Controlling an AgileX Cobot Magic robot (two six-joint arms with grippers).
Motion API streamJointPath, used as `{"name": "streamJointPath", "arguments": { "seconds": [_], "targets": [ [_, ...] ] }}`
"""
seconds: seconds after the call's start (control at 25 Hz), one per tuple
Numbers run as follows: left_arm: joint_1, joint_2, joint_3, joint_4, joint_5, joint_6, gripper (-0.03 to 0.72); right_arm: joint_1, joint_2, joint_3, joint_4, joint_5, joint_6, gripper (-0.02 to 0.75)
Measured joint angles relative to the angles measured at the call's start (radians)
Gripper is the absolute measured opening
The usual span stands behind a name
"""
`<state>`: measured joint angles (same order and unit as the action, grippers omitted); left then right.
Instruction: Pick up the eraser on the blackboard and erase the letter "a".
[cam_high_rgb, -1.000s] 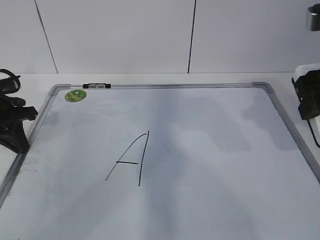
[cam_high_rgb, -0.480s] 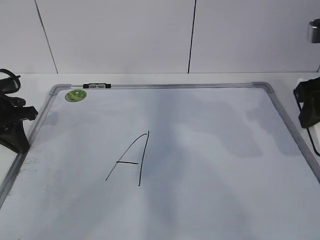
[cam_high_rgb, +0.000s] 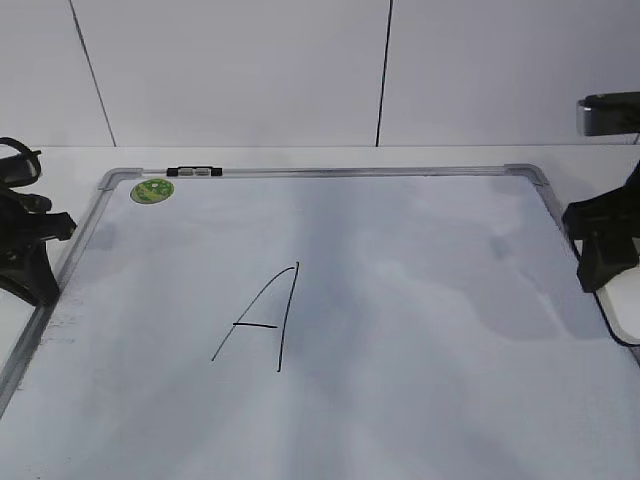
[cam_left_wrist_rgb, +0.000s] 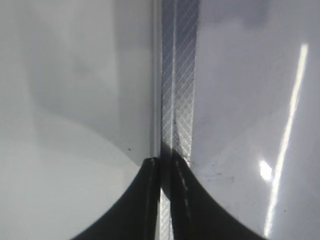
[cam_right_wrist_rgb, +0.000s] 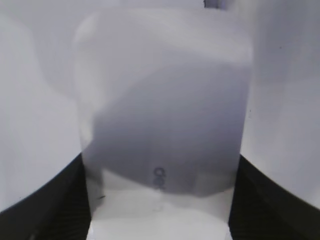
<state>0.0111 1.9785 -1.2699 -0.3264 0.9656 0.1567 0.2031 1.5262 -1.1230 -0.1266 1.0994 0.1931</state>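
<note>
The blackboard (cam_high_rgb: 430, 330) lies flat, a white board in a silver frame. A large capital "A" (cam_high_rgb: 262, 320) is drawn at its middle. No small letter "a" shows on it. The eraser (cam_right_wrist_rgb: 162, 100), a white rounded block, fills the gap between my right gripper's (cam_right_wrist_rgb: 161, 170) black fingers, which are shut on it. In the exterior view the right gripper (cam_high_rgb: 600, 245) hangs over the board's right frame, and the eraser shows below its fingers. My left gripper (cam_high_rgb: 30, 255) is shut and empty (cam_left_wrist_rgb: 165, 167) over the board's left frame (cam_left_wrist_rgb: 180, 75).
A round green sticker (cam_high_rgb: 152, 190) sits in the board's far left corner, with a small black-and-silver clip (cam_high_rgb: 195, 172) on the top frame beside it. A white wall rises behind the table. The eraser's black edge shows below the right gripper.
My right gripper has moved down and to the left, to the board's right frame. The white block seen at its fingers earlier still shows there. The left arm has not moved.
</note>
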Motion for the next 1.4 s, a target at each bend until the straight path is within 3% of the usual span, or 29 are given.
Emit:
{"name": "streamJointPath", "arguments": {
  "seconds": [0.36,0.88,1.4],
  "targets": [
    [0.0,0.0,0.0,-0.002,0.0,0.002,0.035,-0.104,0.106,-0.016,0.098,0.001,-0.085,0.538],
    [0.0,0.0,0.0,-0.007,0.0,0.002,0.035,-0.109,0.278,-0.242,0.127,0.106,-0.133,0.538],
    [0.0,0.0,0.0,-0.011,-0.002,0.002,0.035,-0.138,0.384,-0.261,0.127,0.11,-0.133,0.538]
  ]
}}
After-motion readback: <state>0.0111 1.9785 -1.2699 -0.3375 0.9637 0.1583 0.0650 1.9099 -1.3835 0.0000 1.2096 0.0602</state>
